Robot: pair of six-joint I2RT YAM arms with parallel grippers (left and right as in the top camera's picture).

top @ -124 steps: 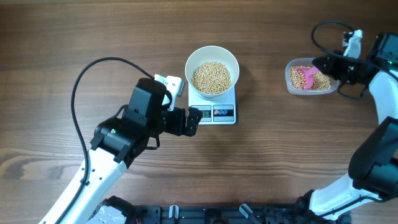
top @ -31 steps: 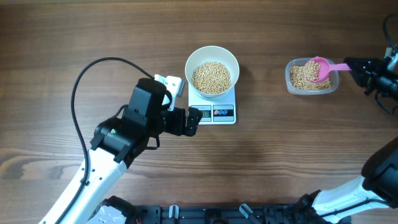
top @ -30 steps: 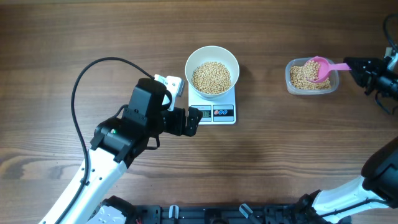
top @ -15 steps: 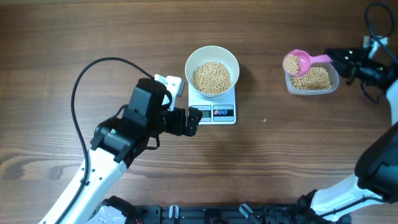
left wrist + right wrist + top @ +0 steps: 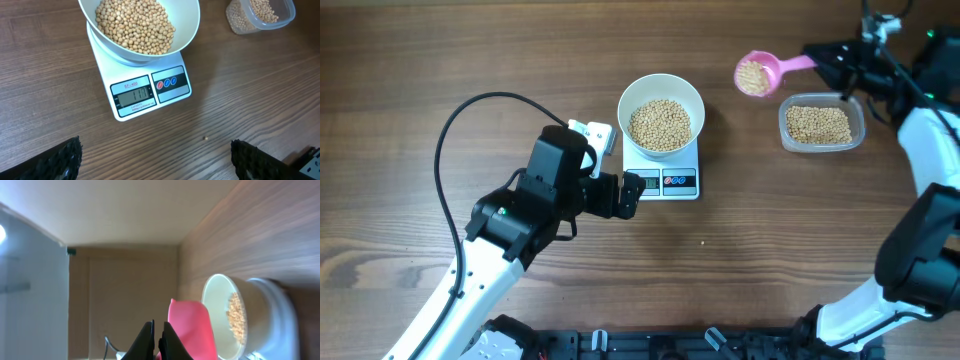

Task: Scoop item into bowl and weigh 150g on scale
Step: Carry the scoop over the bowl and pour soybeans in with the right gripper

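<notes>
The white bowl (image 5: 625, 100) stands on the scale (image 5: 665, 181), heaped with tan beans (image 5: 660, 122). My right gripper (image 5: 820, 58) is shut on the handle of a pink scoop (image 5: 756, 75) loaded with beans. The scoop hangs in the air between the bowl and the clear tub (image 5: 820, 125). In the right wrist view the scoop (image 5: 192, 330) sits just past the closed fingers (image 5: 145, 340), with the bowl (image 5: 215, 310) beyond. My left gripper (image 5: 630, 193) is open and empty in front of the scale (image 5: 172, 82), its fingers (image 5: 55, 162) wide apart.
The clear tub (image 5: 260, 15) still holds beans at the right of the scale. A single stray bean (image 5: 205, 138) lies on the wood in front of the scale. The left arm's black cable (image 5: 470, 110) loops over the table's left side.
My right gripper has lifted the scoop full of beans out of the tub and carried it left and back, toward the bowl. The left arm has not moved.
</notes>
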